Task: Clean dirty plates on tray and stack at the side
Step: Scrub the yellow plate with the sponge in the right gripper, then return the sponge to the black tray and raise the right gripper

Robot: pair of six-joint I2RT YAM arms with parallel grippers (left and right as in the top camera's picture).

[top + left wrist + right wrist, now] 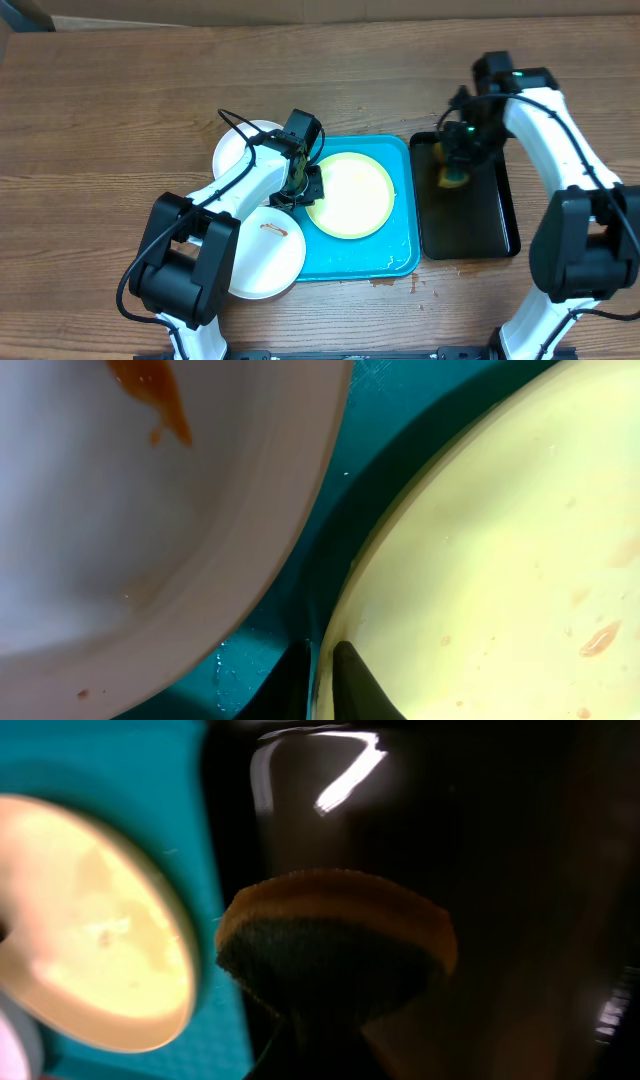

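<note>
**Yellow plate held at its left rim, sponge in motion off to the right**

Yellow plate (352, 195) lies flat in the middle of the tray (400, 262), with faint brown marks on its face. The left gripper (303, 183) is at the plate's left rim. In its wrist view the two fingers stand almost together with the rim between them, so it looks clamped on that edge.

The right gripper (455, 165) is well to the right, over the black tray (475, 225). It is closed tight on a sponge (450, 180), dark scouring side showing. To reach the plate's face, the sponge has to travel left across the tray's raised rim. Nothing stands in that path.

The lower white plate (262, 258), smeared, overlaps the tray's lower left corner, just beside the left gripper. The upper white plate (238, 150) sits by the tray's upper left corner, partly under the left arm. If the yellow plate is tipped up, I'd guess the lower white plate is the one likely to get knocked.
</note>
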